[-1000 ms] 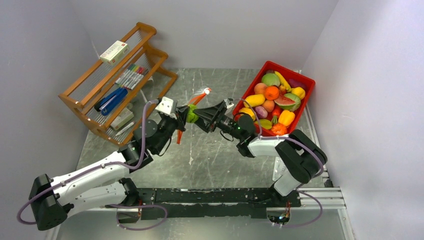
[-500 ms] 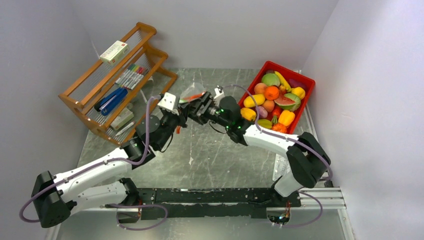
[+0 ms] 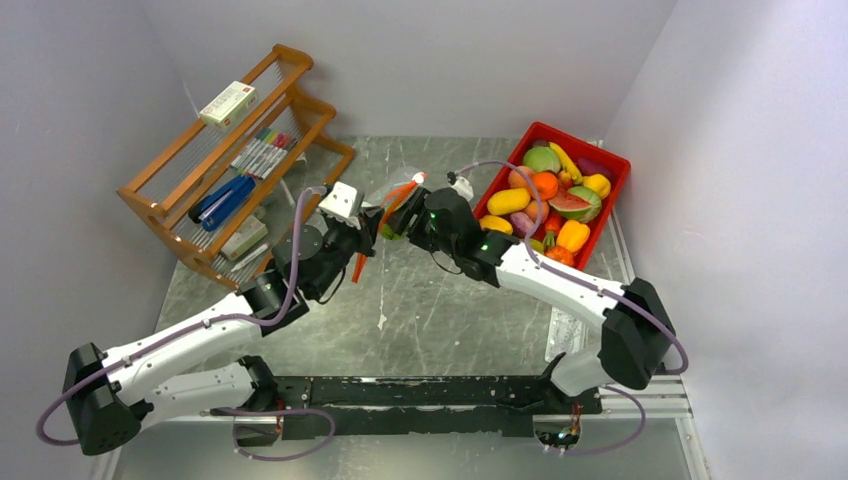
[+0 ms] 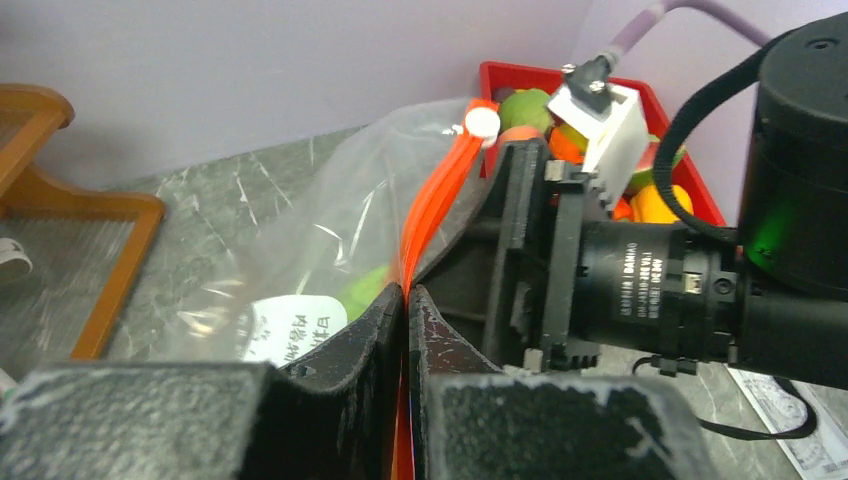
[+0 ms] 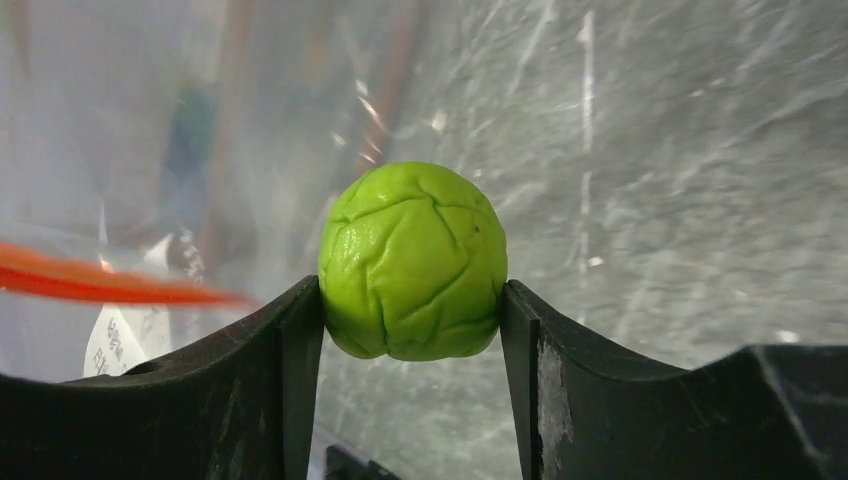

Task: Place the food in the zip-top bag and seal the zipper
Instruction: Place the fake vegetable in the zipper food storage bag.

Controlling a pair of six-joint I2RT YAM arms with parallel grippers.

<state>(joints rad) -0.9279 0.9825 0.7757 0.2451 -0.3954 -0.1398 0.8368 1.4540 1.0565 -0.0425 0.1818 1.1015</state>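
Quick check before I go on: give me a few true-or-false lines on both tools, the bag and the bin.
The left tool is shut on the zipper. True.
The right tool is empty. False: it holds a green food piece.
The red bin is empty. False: it is full of toy produce.
The zip-top bag carries a white label. True.

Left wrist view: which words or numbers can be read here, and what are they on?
"DAMIAO", as best it reads: black motor housing; the finer print beneath is too small.
White label on the zip-top bag: printed lines, too blurred to read.
Printed sheet at the lower right: too small to read.
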